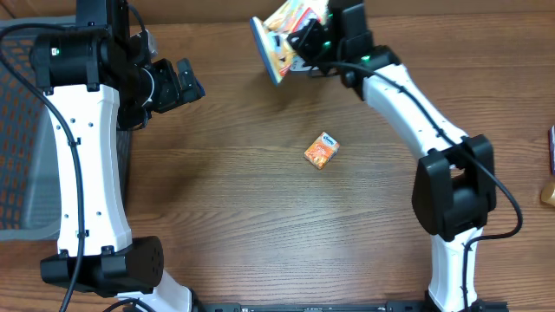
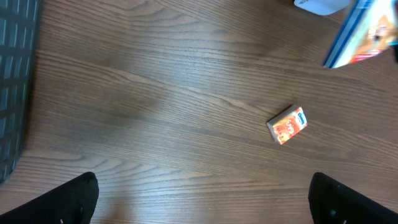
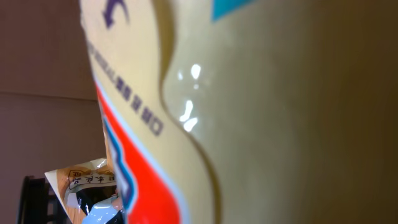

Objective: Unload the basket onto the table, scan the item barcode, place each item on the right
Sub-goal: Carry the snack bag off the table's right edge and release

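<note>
A glossy snack bag [image 1: 279,42], cream and orange with a blue edge, hangs above the table's far side with my right gripper [image 1: 309,43] shut on it. In the right wrist view the bag [image 3: 261,106] fills almost the whole frame and hides the fingers. No barcode shows on it in any view. My left gripper [image 1: 180,82] stands open at the far left, empty, well apart from the bag. Its fingertips [image 2: 78,199] frame bare wood in the left wrist view, where the bag [image 2: 367,31] shows at the top right.
A small orange packet [image 1: 322,151] lies flat near the table's middle, also in the left wrist view [image 2: 287,125]. A grey mesh basket [image 1: 16,147] stands off the left edge. More packets [image 1: 549,169] sit at the right edge.
</note>
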Controlling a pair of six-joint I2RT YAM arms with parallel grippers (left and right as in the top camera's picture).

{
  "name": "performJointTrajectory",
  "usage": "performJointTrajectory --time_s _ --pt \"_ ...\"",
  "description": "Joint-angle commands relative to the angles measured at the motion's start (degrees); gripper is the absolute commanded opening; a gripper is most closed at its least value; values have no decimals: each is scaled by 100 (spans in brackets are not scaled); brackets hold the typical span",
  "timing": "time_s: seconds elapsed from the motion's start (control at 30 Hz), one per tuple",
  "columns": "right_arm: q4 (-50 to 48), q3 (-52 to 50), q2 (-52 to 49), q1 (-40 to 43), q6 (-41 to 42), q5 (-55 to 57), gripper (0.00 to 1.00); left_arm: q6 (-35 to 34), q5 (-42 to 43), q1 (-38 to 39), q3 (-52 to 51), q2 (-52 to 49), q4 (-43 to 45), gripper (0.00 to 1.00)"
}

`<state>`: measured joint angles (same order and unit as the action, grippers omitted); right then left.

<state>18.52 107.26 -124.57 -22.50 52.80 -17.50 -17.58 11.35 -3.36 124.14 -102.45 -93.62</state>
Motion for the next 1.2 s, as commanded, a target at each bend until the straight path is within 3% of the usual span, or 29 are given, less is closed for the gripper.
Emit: performJointTrajectory --time_s 0.0,0.33,0.53,0.7,0.9,1.17 --pt "-79 155 -162 -120 87 636 4 85 7 39 -2 -63 4 100" --pt "525 160 96 317 26 758 4 85 7 39 -2 -63 4 100" --pt "3047 203 1340 2225 -221 1947 4 85 9 39 -2 -63 4 100" --pt "4374 175 1443 4017 -221 2243 4 85 7 37 -2 -63 4 100" --pt "4494 -90 1290 5565 -321 2238 4 85 7 48 -2 -63 4 100" --pt "4258 -125 979 6533 -374 2260 11 85 9 37 -2 -63 4 100"
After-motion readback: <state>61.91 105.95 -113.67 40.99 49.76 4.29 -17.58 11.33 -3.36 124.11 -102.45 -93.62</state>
